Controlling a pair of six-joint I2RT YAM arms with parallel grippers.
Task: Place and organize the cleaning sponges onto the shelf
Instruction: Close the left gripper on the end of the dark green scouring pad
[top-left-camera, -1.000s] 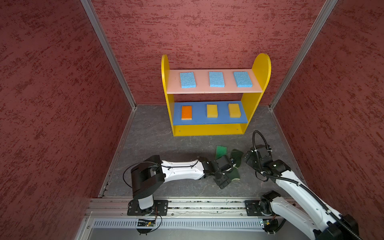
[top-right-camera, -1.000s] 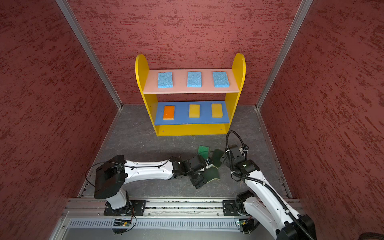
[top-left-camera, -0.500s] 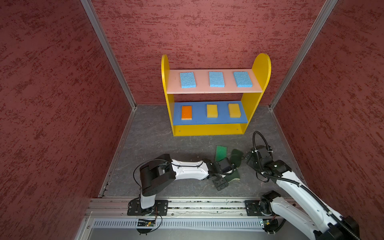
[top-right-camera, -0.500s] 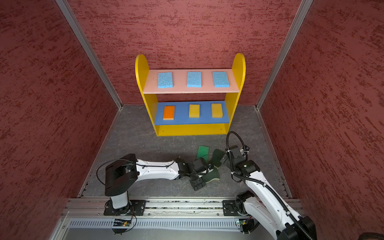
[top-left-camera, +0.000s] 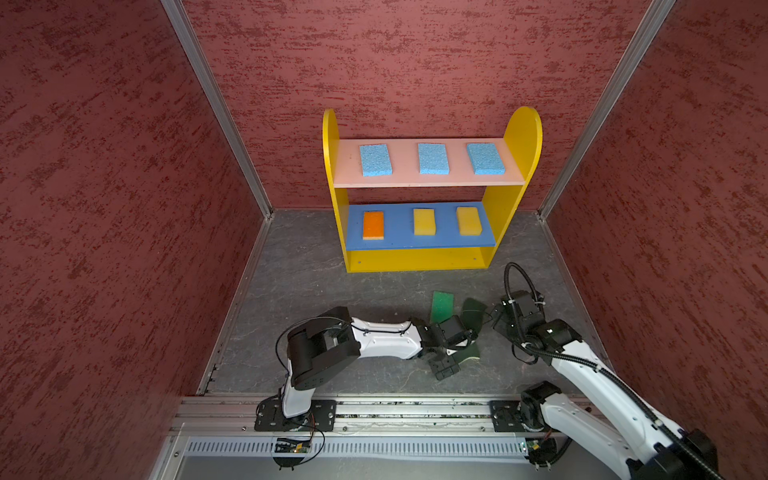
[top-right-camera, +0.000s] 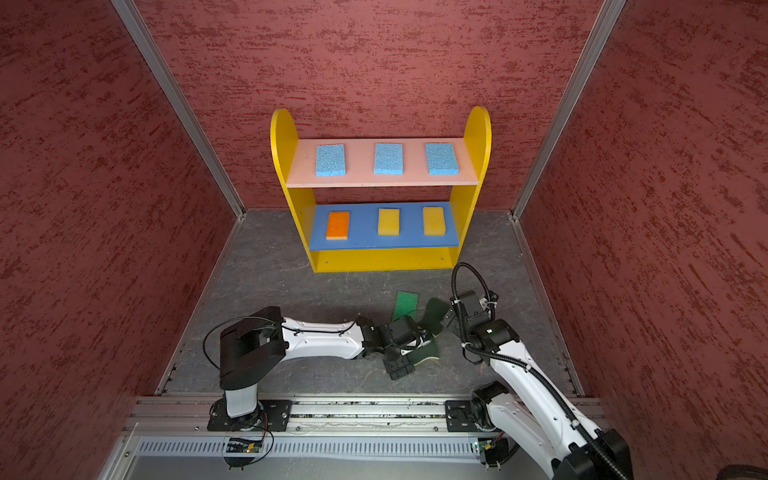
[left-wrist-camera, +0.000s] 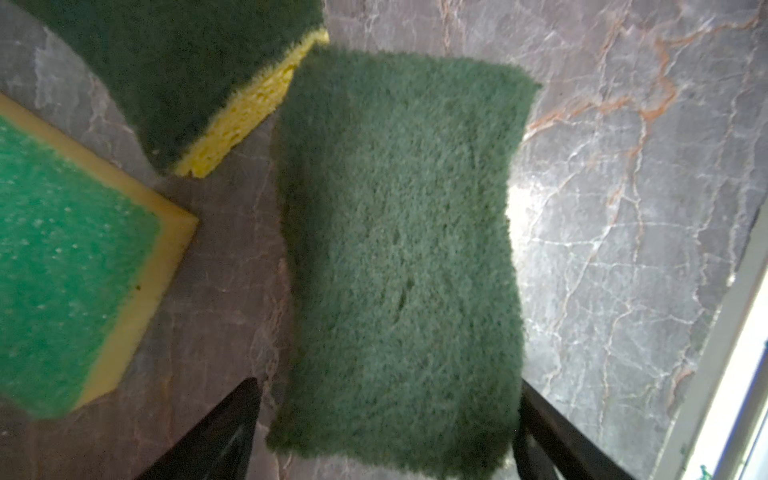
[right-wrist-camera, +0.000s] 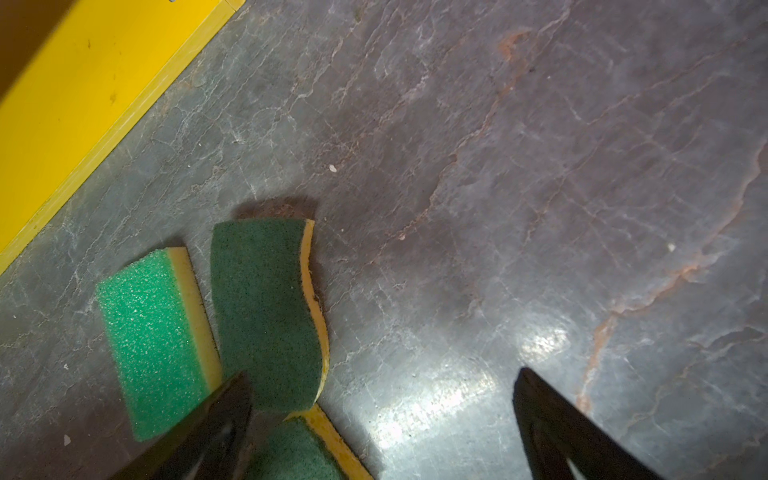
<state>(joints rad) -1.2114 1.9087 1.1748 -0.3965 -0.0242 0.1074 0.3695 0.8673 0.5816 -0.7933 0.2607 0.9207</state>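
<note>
The shelf (top-left-camera: 521, 137) stands at the back wall. Three light blue cleaning sponges (top-left-camera: 433, 158) lie on its pink board. One orange-topped sponge (top-left-camera: 372, 225) and two yellow ones (top-left-camera: 424, 221) lie on the blue board. On the floor lie a bright green-topped sponge (top-left-camera: 441, 306) and two dark green ones (top-left-camera: 473, 313) (top-left-camera: 467, 353). My left gripper (left-wrist-camera: 388, 382) is open, low over the nearer dark green sponge (left-wrist-camera: 399, 249), one finger on each long side. My right gripper (right-wrist-camera: 382, 372) is open over bare floor, just right of the farther dark green sponge (right-wrist-camera: 266, 307).
Red textured walls close in the grey stone floor (top-left-camera: 316, 282) on three sides. A metal rail (top-left-camera: 374, 409) with both arm bases runs along the front. The shelf's yellow bottom front (right-wrist-camera: 83, 83) is close behind the loose sponges.
My left arm has folded lower and its gripper has come down around the nearer dark green sponge. The right arm has hardly moved.
</note>
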